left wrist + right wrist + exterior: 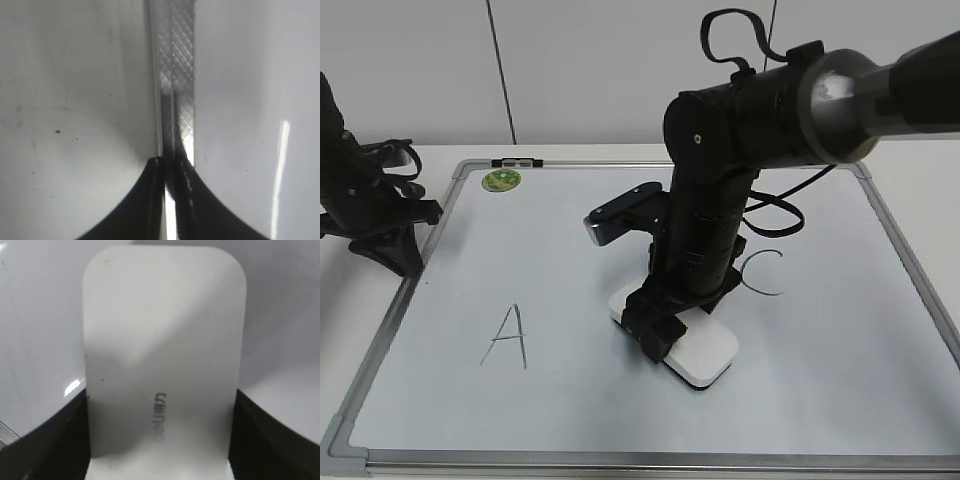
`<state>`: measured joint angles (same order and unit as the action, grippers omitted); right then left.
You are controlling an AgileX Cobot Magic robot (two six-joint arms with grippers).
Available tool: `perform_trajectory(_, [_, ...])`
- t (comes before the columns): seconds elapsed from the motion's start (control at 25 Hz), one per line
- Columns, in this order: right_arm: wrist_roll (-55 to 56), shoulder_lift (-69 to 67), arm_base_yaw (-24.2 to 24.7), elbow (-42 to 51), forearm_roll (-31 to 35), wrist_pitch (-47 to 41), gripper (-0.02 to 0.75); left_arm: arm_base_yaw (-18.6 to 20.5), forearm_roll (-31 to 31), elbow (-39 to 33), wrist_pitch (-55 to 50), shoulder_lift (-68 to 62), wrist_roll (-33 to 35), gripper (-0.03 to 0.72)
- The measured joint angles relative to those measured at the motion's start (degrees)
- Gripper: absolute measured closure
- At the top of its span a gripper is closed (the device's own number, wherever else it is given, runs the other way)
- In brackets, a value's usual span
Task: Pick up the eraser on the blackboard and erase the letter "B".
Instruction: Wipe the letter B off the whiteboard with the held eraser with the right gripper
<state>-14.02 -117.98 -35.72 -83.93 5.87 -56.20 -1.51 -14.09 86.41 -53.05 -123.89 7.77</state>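
Right hand (pixel 658 325) clamps the eraser (pixel 692 345), fingers (pixel 45 445) tight on both long sides; eraser sits flat on the blackboard (pixel 620 410) directly under the hand. Letter A (pixel 509 337) left of the hand, letter C (pixel 763 272) right and just behind. No B showing. Green magnet (pixel 502 180) far back-left. Left hand (pixel 171 200) closed narrow, holding nothing, parked over the board's frame edge (pixel 176 75).

The room is bright and the light is soft and even. The blackboard (pixel 840 380) shines pale, with a faint shadow under the arm. Both wrist views are blurry up close. A thin white streak of glare shows in the left wrist view.
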Motion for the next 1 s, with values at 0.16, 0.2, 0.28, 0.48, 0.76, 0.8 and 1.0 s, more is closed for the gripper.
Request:
perform_trajectory(0.16, [0.0,-0.3,0.0,0.0,0.0,0.8,0.208,0.0,-0.1,0.0,0.0,0.0,0.0,0.662])
perform_trajectory(0.2, [-0.1,-0.9,0.0,0.0,0.0,1.2,0.208,0.0,-0.1,0.0,0.0,0.0,0.0,0.662])
perform_trajectory(0.28, [-0.1,-1.9,0.0,0.0,0.0,1.4,0.208,0.0,-0.1,0.0,0.0,0.0,0.0,0.662])
perform_trajectory(0.48, [-0.2,-2.1,0.0,0.0,-0.4,2.4,0.209,0.0,-0.1,0.0,0.0,0.0,0.0,0.662])
perform_trajectory(0.76, [-0.2,-2.1,-0.1,0.0,-2.8,4.2,0.209,0.0,-0.2,0.0,0.1,0.0,0.0,0.662])
perform_trajectory(0.8, [0.0,-2.1,-0.1,0.0,-3.1,4.3,0.209,0.0,-0.2,0.0,0.1,0.0,0.0,0.662])
perform_trajectory(1.0, [0.3,-2.1,0.7,0.0,-3.6,5.9,0.209,0.0,-0.2,0.0,0.1,0.0,0.0,0.662])
